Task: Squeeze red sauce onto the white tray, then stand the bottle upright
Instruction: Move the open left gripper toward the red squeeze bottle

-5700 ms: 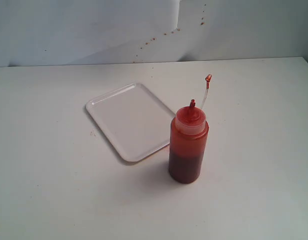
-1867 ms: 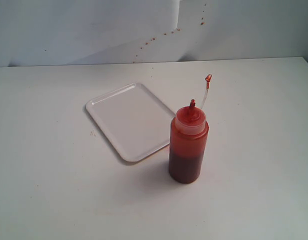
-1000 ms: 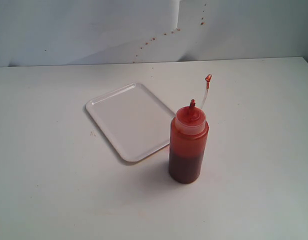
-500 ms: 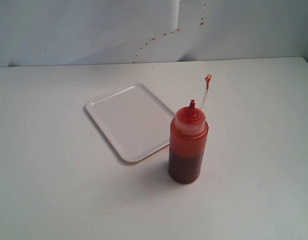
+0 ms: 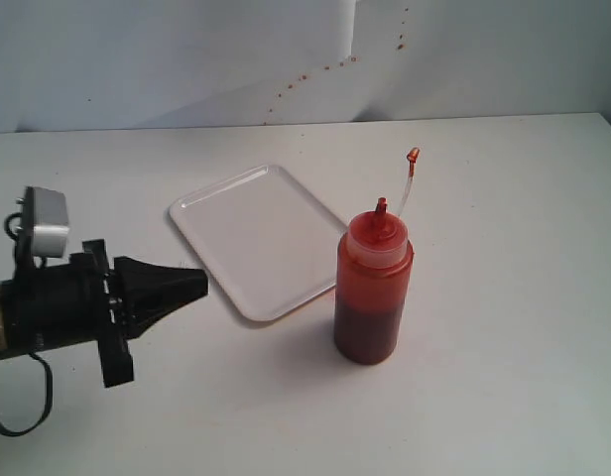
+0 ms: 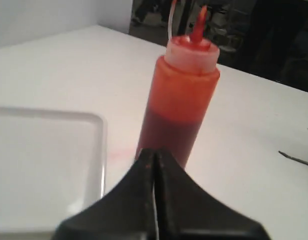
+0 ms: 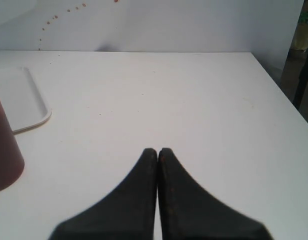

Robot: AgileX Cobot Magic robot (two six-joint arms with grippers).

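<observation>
Well, the bottle (image 5: pixel 373 293) stands upright, translucent red (darker below).

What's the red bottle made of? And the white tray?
The bottle looks like see-through plastic: the darker sauce shows through its wall. The tray looks like hard, shiny white plastic, with light glinting off its smooth face, but I can't be sure.
</observation>
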